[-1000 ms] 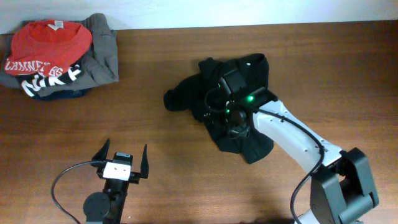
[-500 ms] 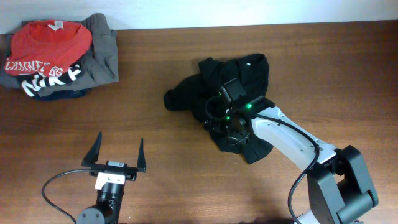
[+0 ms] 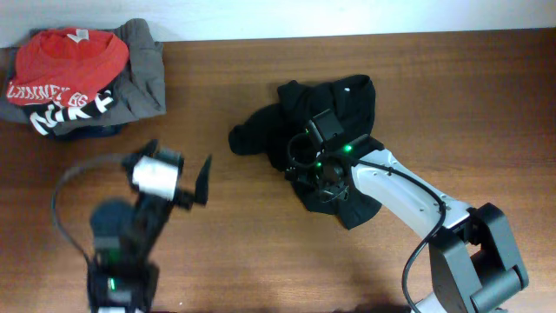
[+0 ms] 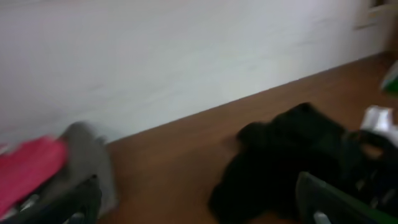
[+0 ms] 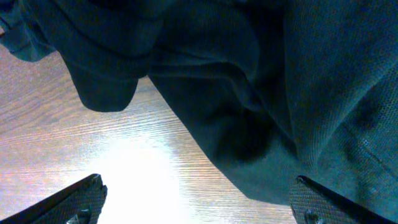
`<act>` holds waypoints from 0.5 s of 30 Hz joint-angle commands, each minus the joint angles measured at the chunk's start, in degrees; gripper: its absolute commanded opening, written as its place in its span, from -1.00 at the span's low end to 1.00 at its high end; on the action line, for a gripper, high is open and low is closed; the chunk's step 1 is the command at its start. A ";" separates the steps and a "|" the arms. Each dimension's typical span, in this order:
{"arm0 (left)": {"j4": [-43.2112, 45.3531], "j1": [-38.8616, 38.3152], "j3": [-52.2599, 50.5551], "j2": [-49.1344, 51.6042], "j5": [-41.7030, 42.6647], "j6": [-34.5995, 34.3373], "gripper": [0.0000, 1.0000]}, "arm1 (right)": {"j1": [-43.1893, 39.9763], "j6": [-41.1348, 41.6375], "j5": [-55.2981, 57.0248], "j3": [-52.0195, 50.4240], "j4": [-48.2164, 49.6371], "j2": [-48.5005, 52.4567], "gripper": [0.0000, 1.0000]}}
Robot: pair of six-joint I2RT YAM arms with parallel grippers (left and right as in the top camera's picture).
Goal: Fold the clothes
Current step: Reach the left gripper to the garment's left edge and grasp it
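Counts one black garment: soft, fine-knit, crumpled into a lumpy heap right of centre on the brown wood-grain worktop. Counts two end effectors, both spread wide and pinching nothing: right end effector low over the garment's edge, left end effector blurred above bare wood. Notes one far-left pile: red shirt on grey garment.

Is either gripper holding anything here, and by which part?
Nothing is held. The right gripper hangs open over the black garment; the left gripper is open above the table.
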 commanded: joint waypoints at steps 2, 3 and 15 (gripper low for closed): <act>0.33 0.24 7.85 12.81 15.26 0.11 0.98 | 0.48 0.26 1.38 -0.22 -0.11 0.37 0.97; -0.52 0.24 10.21 16.44 17.16 0.09 0.98 | 0.48 0.26 1.40 -0.22 -0.26 0.37 0.97; -40.61 -3.61 50.69 52.04 7.69 -5.40 0.98 | 0.48 0.28 2.89 -0.22 -0.44 0.37 0.97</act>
